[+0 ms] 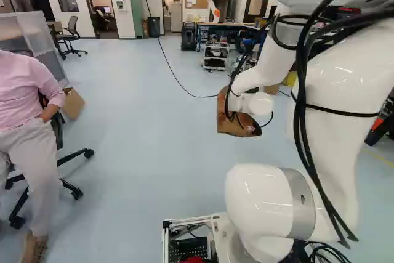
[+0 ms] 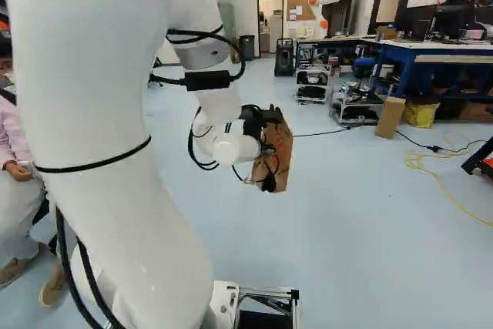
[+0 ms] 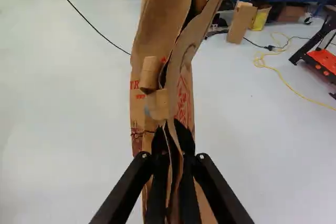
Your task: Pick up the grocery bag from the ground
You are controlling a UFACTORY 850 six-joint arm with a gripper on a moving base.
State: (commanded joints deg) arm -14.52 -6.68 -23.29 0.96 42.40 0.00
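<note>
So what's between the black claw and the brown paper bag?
Nothing: in the wrist view the black claw is shut directly on the brown paper bag, paper pinched between its two fingers.

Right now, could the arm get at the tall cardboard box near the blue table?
Probably not: the fingers are closed on the paper bag, so they are not free, and the box stands on the floor well beyond it, likely out of reach without driving closer.

From behind the arm (image 1: 338,84), base views share the floor (image 1: 154,152) ahead; wrist view looks closely along the pincer (image 2: 254,122).
</note>
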